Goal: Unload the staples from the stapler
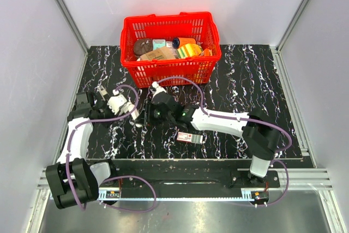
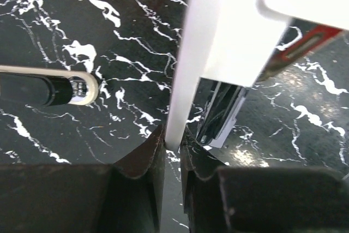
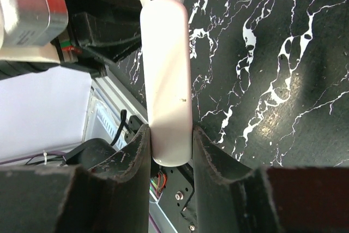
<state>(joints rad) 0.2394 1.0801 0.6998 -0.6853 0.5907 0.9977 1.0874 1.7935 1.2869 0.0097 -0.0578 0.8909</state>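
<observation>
Subject item: the stapler, pale grey-white, is held off the table between the two grippers, over the left-centre of the marbled black surface and on the near side of the red basket.

Right gripper: clamped on the stapler. The right wrist view shows both dark fingers pressed against opposite sides of the rounded white body near one end, with the rest of the body extending away from the claw.

Left gripper: pinching a thin white edge of the stapler. The left wrist view shows the two fingertips on either side of that edge with no visible gap. Beside the white part, the silvery metal inner channel is exposed. Whether staples sit in the channel cannot be determined.

In the top view both grippers meet at one point, and the stapler itself is largely hidden between them.

Surroundings: a small red-black-white box lies flat on the table near the right arm's forearm, apart from the stapler. The basket stands at the far edge of the table and contains several packaged items, too small to identify.
</observation>
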